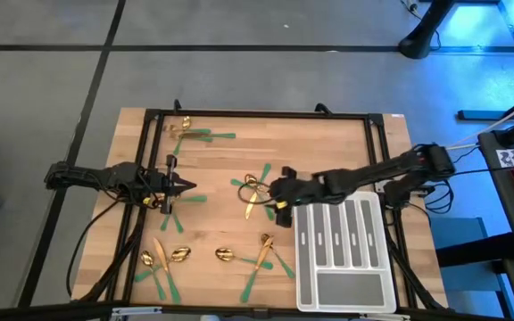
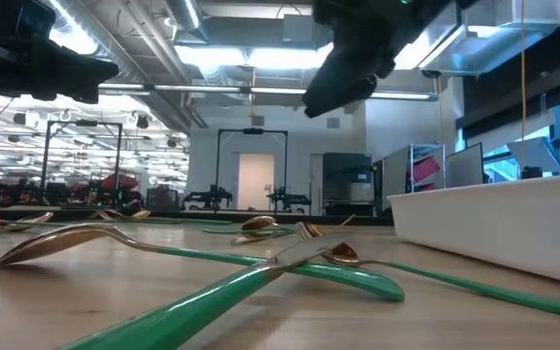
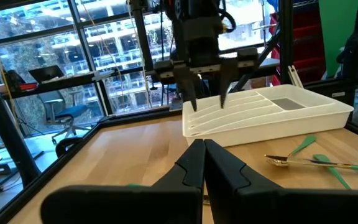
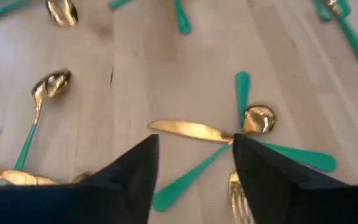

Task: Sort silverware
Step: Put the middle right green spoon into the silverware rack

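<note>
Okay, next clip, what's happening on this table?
The right gripper hangs open over a small pile of silverware, a gold knife with a green handle right below it. The left gripper waits shut near the table's left edge. More forks and spoons lie scattered on the wood; the divided tray looks empty.

Bright overhead ceiling lights point(image 2: 261, 39); low view's foreground blurred; soft shadows

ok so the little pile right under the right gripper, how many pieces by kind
Under the open right gripper:
knife: 1
spoon: 1
fork: 1 (head partly behind a finger)
Total: 3, lying crossed over one another.
</note>
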